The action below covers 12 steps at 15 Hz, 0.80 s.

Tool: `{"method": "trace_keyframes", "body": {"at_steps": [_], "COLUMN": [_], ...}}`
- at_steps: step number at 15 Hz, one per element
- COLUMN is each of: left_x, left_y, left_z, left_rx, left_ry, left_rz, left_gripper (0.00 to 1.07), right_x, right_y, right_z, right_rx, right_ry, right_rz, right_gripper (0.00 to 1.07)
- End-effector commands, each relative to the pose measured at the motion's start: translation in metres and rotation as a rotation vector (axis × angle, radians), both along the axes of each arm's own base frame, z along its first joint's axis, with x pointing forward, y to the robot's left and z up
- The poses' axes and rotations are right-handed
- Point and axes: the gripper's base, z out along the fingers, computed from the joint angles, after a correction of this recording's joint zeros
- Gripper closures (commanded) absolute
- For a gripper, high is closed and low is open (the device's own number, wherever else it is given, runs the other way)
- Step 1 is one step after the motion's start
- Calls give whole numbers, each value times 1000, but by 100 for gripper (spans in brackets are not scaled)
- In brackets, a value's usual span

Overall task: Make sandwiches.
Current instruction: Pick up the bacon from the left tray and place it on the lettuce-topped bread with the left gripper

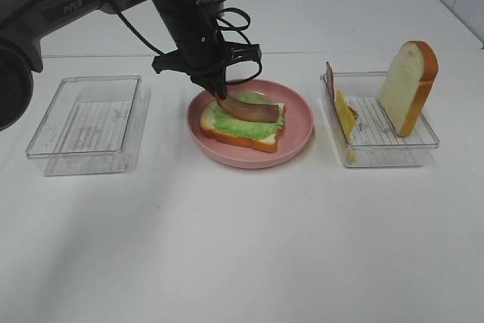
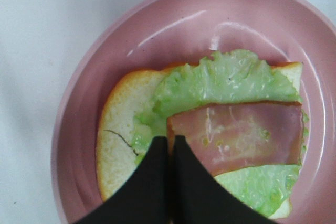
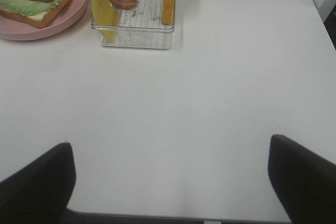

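Note:
The sandwich in the making is a bread slice (image 1: 240, 135) with green lettuce (image 1: 236, 120) on it, lying on the round pink plate (image 1: 299, 122). My left gripper (image 1: 218, 96) is shut on one end of a reddish-brown bacon strip (image 1: 253, 110) that lies across the lettuce, the held end slightly raised. In the left wrist view the closed fingertips (image 2: 169, 140) pinch the bacon's (image 2: 241, 137) corner over the lettuce (image 2: 226, 80) and bread (image 2: 118, 129). My right gripper (image 3: 170, 182) is open and empty over bare table, away from the plate (image 3: 31, 31).
A clear tray (image 1: 378, 145) right of the plate holds an upright bread slice (image 1: 408, 88), yellow cheese (image 1: 344, 115) and another bacon strip (image 1: 330, 79). It also shows in the right wrist view (image 3: 136, 27). An empty clear tray (image 1: 87, 122) stands on the left.

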Motion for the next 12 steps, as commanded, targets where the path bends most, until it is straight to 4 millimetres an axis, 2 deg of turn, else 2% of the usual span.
{"method": "trace_keyframes", "body": {"at_steps": [1, 3, 5, 6, 8, 9, 11, 12], "left_x": [1, 2, 3, 1, -2, -3, -9, -10], "left_y": [-2, -4, -5, -5, -4, -4, 4, 6], "left_z": [10, 11, 12, 11, 10, 12, 38, 45], "left_rx": [-17, -51, -59, -54, -33, -26, 36, 47], "left_ry": [-32, -45, -51, -39, -12, -7, -26, -34], "left_rz": [4, 12, 14, 10, -16, -29, -64, -65], "left_gripper": [107, 98, 78, 37, 17, 15, 14, 14], "right_x": [-3, -3, -3, -3, -3, -3, -3, -3], "right_y": [0, 0, 0, 0, 0, 0, 0, 0], "right_z": [-1, -1, -1, -1, -1, -1, -1, -1], "right_rx": [-6, -6, -6, -6, -6, -6, -6, -6], "right_ry": [-35, -35, -35, -35, -35, -35, -35, -35], "right_rz": [1, 1, 1, 1, 1, 1, 1, 1], "right_gripper": [11, 11, 11, 11, 11, 11, 11, 11]}}
